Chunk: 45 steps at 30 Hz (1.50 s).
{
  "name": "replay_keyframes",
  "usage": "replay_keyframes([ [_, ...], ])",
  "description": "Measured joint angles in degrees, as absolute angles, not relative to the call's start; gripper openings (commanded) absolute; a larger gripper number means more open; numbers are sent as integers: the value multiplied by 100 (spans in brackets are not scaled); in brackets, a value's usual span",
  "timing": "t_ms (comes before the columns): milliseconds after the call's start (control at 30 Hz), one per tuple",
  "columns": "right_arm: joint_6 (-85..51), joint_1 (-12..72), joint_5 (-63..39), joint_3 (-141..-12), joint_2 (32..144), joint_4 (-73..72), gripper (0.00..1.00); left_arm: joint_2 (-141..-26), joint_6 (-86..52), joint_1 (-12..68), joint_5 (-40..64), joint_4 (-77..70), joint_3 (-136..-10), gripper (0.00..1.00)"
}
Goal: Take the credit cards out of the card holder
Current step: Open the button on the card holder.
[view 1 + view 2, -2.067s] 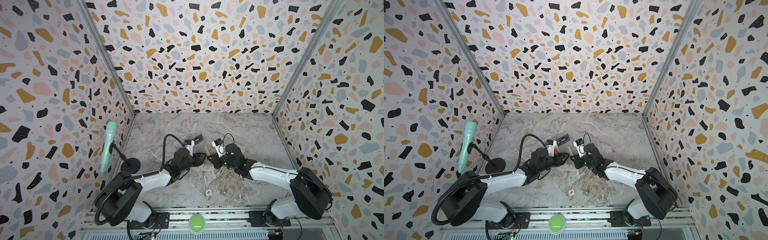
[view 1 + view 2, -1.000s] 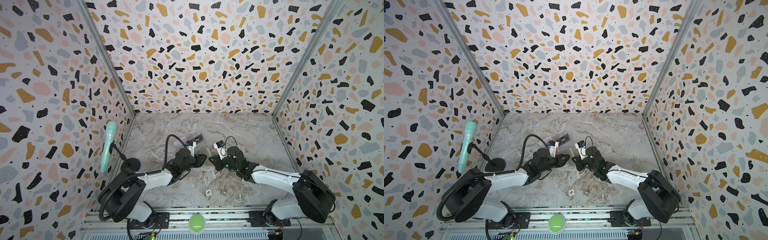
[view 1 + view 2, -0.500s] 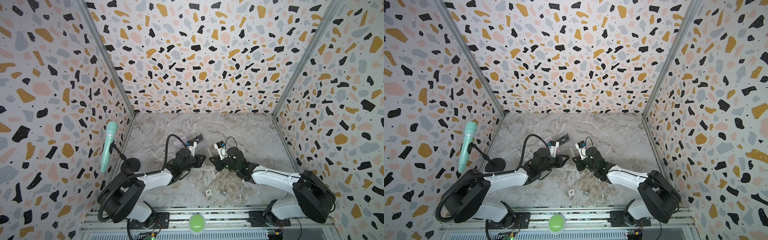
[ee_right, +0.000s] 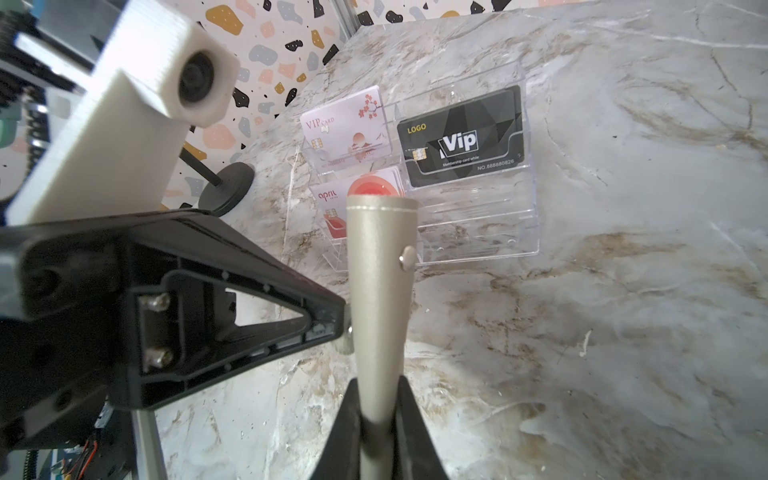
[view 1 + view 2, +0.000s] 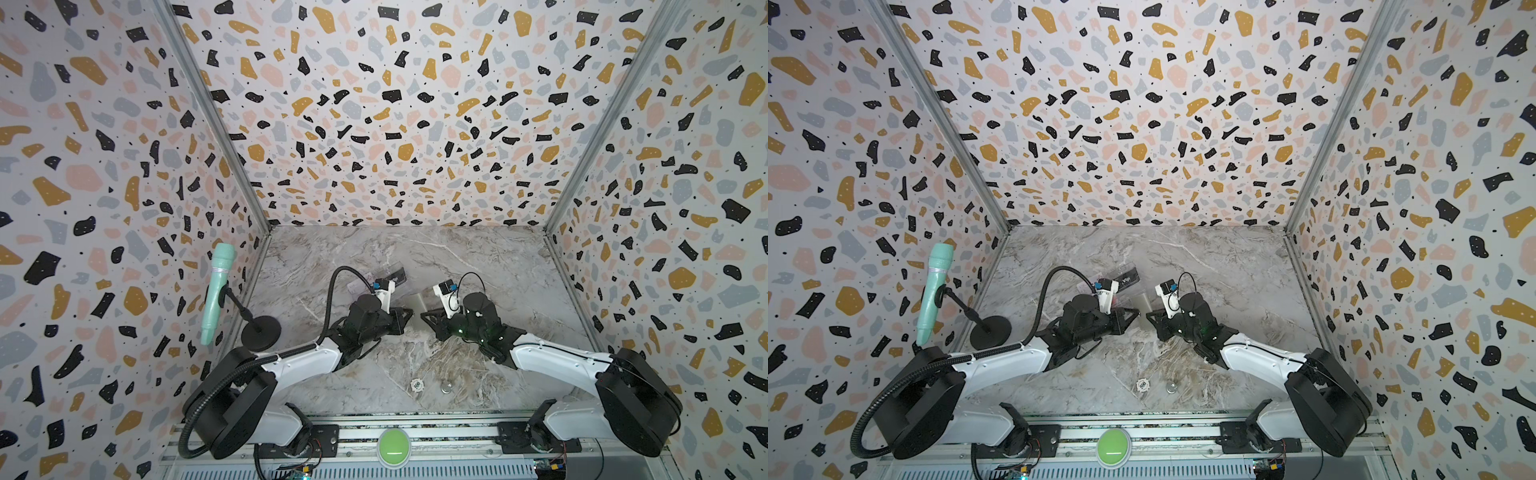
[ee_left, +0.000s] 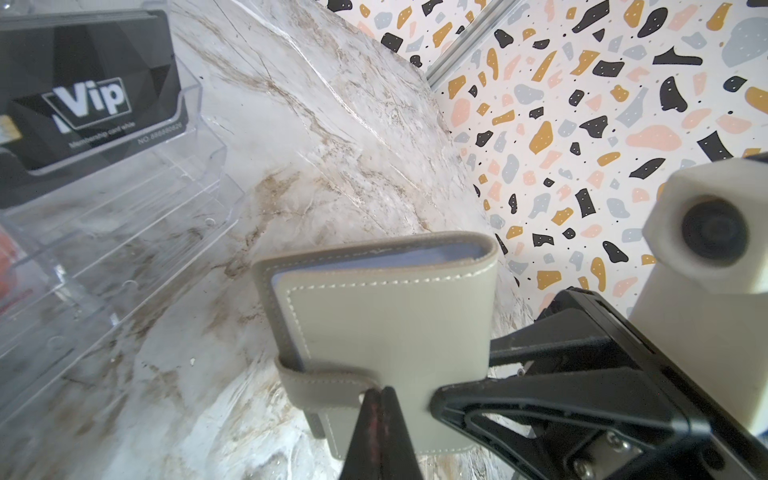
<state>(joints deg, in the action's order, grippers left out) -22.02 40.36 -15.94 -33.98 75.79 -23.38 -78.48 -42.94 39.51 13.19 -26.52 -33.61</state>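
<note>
Right gripper clamps card holder near clear tray; left gripper pinched fully shut on its strap.

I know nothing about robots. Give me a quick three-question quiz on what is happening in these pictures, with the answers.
1. True or false: the wallet is spread open.
2. Which card stands in the clear tray? A) black Vip card B) blue library card C) green gift card
3. Fill in: the left pincer and the right pincer both grip the ____.

Key: 1 false, it is folded shut with its strap across it; 2 A; 3 wallet.
</note>
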Motion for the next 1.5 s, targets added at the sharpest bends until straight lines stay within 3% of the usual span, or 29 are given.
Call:
replay_keyframes([
  [933,-2370,3288,-2676,-3046,7277,-2788,0,-7275,-3970,3938,1448,-2040,-3363,0],
  [1500,-2565,2858,-4449,-3072,8200,-3216,4,-6689,-3352,3787,1804,-998,-3323,0],
])
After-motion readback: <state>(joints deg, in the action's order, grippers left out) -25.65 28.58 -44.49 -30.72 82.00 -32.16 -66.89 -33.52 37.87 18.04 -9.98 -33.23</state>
